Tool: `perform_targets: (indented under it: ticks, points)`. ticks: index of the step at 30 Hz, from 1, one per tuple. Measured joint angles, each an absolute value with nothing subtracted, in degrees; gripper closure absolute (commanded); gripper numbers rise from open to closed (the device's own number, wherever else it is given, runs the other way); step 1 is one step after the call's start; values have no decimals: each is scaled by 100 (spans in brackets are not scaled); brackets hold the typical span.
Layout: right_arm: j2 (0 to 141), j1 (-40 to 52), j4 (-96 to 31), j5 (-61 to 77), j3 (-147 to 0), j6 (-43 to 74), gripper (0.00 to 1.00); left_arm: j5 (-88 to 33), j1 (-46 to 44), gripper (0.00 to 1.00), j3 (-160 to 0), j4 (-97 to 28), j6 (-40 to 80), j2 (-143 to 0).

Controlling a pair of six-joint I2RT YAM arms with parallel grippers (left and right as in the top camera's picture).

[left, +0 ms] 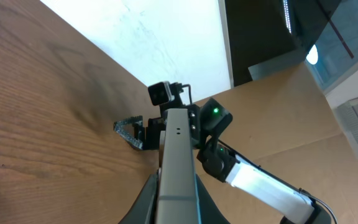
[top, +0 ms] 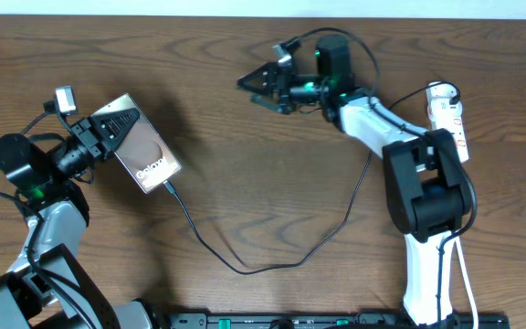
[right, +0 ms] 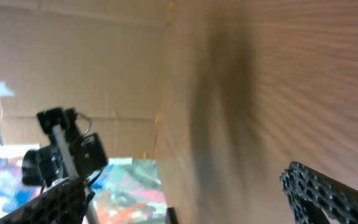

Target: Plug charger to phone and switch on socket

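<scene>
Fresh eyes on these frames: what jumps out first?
The left gripper grips the phone, tilted, at the left of the table, with the charger trailing from its lower end in a long loop. The right gripper hangs open near top centre, and the socket lies at far right, partly behind that arm.

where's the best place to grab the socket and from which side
Probably across its narrow width, mid-body, coming straight down from above. The socket lies flat on the table as a slim oblong, so its long sides offer parallel faces; the right arm covers its near end.
</scene>
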State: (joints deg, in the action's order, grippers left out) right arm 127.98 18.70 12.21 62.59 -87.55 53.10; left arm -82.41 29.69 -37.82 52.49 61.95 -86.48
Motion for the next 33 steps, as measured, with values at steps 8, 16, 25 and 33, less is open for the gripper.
perform_targets:
  ticks: [8,16,25,33]
  points:
    - [12425,1597,-766,5395,-8764,4405,1,-8237,2969,93,-3782,5249,6239,-8648]
    - [11059,1382,-3605,3400,-9312,3326,1,-8215,2969,93,-3782,5231,6224,-8648]
    - [9546,1382,-4639,1931,-9583,2995,2,-7155,2930,93,-3756,2488,5260,-8648]
    - [8709,1455,-5231,1527,-9588,2947,2,-5120,2510,93,-3721,381,3992,-8685]
